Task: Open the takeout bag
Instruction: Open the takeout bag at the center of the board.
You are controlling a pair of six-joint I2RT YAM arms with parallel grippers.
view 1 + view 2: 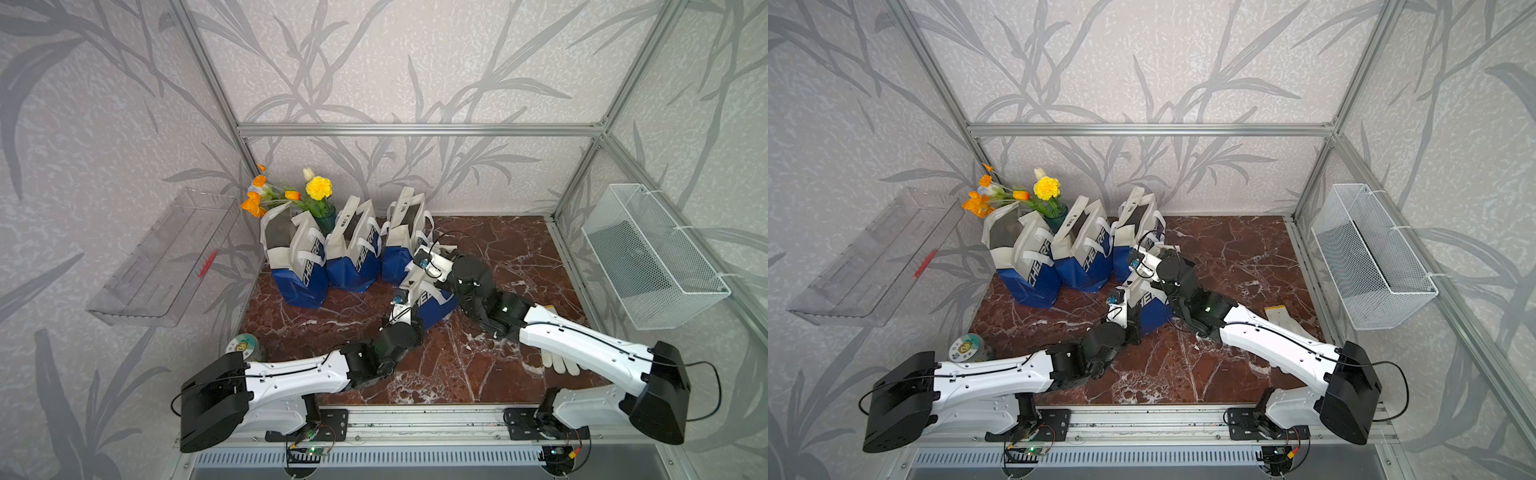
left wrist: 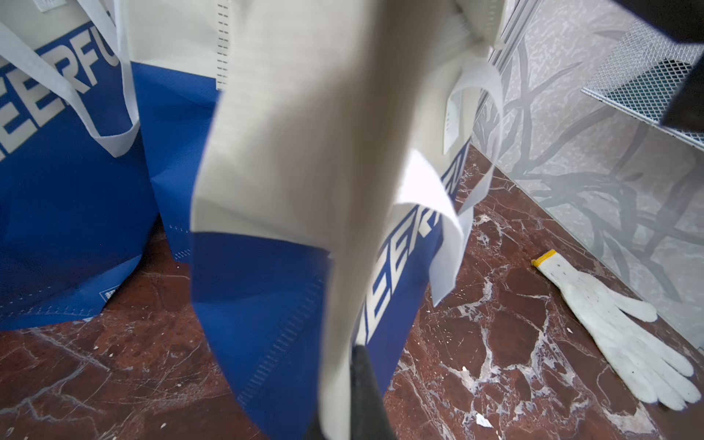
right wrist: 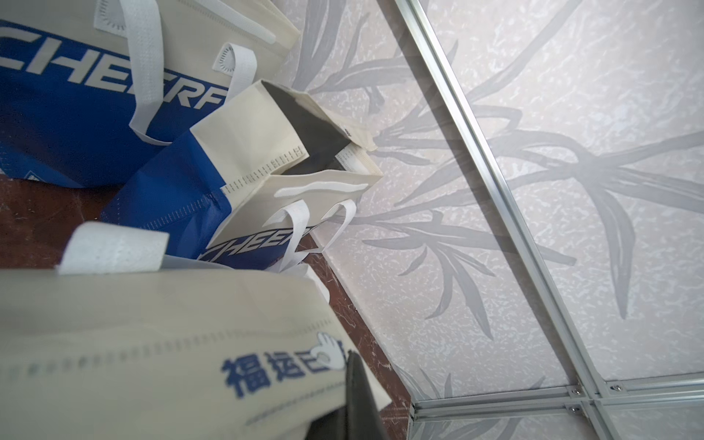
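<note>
Now we've got both grips — left fingers (image 2: 362, 384) pinched shut on the cream top of the cream-and-blue fabric takeout bag (image 1: 436, 305), standing mid-way on the red marble desk (image 1: 519, 257); right fingers (image 3: 358, 388) clamped on its opposite cream side. Pulling the mouth apart remains, we judge.

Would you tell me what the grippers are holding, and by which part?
Left gripper and right gripper each pinch the cream upper part of the nearest takeout bag.

Hidden by cloth
Blurred takeout bag (image 2: 282, 160) fabric covers most of the left gripper (image 2: 343, 415); the right arm (image 1: 582, 343) hides the glove's (image 1: 561, 365) middle.
</note>
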